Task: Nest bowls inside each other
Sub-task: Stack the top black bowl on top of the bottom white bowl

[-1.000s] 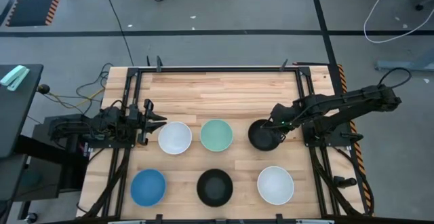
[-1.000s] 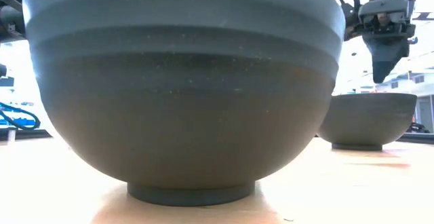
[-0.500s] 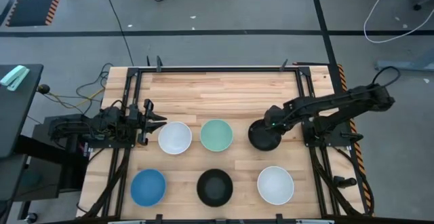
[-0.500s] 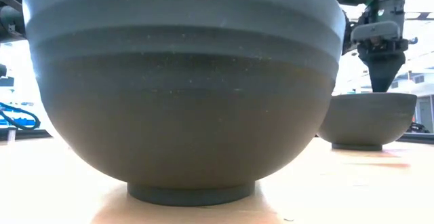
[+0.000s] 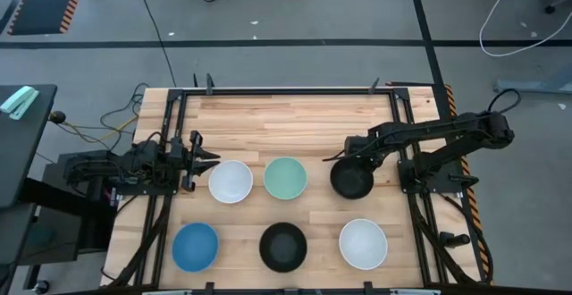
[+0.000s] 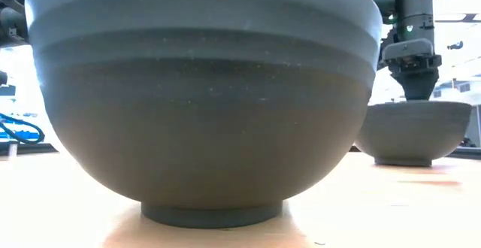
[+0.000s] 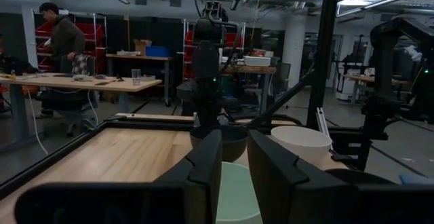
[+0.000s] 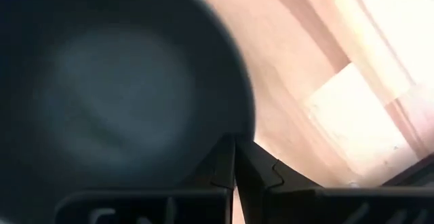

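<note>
Black and plain, a small round bowl, the near black bowl [image 5: 282, 246], at the middle of the front row on the pale wooden plank table [image 5: 295, 116]; upright, filling most of the low view [image 6: 203, 105]. Left of it in that row, a small round plain blue bowl [image 5: 195, 246]; right of it, a small round plain white bowl, the near white bowl [image 5: 363, 243]. All three upright, apart from one another, touched by nothing.

Behind them, a second row of three. At its left end, another small round plain white bowl, the far white bowl [image 5: 231, 181]; in the middle, a small round plain mint green bowl [image 5: 285, 178]; at the right end, another small round plain black bowl, the far black bowl [image 5: 351, 179], standing upright on the table [image 6: 417, 131]. None nested in another.

Just beside the far white bowl, at the table's left edge, the waiting left gripper [image 5: 207, 161], fingers spread with a clear gap and nothing between them [image 7: 234, 163].

At the far rim of the far black bowl, the right gripper [image 5: 338, 160], reaching down from above [image 6: 418, 94]. Fingers drawn almost together, not gripping that rim [image 8: 235, 153], the dark inside of the bowl [image 8: 102, 102] just beyond them.
</note>
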Motion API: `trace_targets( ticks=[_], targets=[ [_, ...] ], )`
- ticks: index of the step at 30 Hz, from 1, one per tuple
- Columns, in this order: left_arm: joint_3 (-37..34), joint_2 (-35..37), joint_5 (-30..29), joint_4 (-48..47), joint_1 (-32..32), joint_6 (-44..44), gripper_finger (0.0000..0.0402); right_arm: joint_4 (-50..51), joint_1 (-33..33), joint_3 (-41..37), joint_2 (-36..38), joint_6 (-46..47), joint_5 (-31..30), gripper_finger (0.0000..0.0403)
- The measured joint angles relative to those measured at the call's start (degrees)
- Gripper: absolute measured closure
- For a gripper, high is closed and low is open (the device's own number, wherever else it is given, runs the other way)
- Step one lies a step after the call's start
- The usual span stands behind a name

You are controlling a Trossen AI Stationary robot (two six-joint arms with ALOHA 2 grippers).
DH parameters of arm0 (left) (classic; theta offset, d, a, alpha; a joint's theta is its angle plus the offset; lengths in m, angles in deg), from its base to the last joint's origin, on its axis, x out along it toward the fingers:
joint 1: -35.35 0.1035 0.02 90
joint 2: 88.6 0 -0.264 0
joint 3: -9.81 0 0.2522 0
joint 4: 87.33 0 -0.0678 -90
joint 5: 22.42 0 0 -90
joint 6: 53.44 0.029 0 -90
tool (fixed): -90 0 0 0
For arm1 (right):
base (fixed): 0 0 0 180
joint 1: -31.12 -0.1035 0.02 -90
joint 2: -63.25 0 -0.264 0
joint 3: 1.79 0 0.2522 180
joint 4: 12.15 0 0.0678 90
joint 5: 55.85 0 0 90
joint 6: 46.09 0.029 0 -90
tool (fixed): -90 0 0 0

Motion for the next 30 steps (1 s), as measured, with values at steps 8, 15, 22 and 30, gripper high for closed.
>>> trace_targets(
  ticks=[8,15,22,30],
  targets=[
    [0.01,0.0,0.0,-0.15,0.01,-0.01,0.0321,-0.26,-0.04,1.09,2.95,-0.93,0.8,0.0384],
    [0.0,0.0,0.01,-0.54,0.0,-0.03,0.0325,-0.18,-0.02,1.09,3.7,-3.1,0.8,0.038],
    [0.0,0.0,0.0,-0.54,-0.01,-0.01,0.032,-0.17,-0.02,1.09,3.7,-3.33,0.55,0.0331],
    [-0.01,0.0,0.01,-0.54,0.01,0.03,0.0328,-0.15,0.0,1.09,3.7,-3.76,-1.22,0.0285]
  ],
)
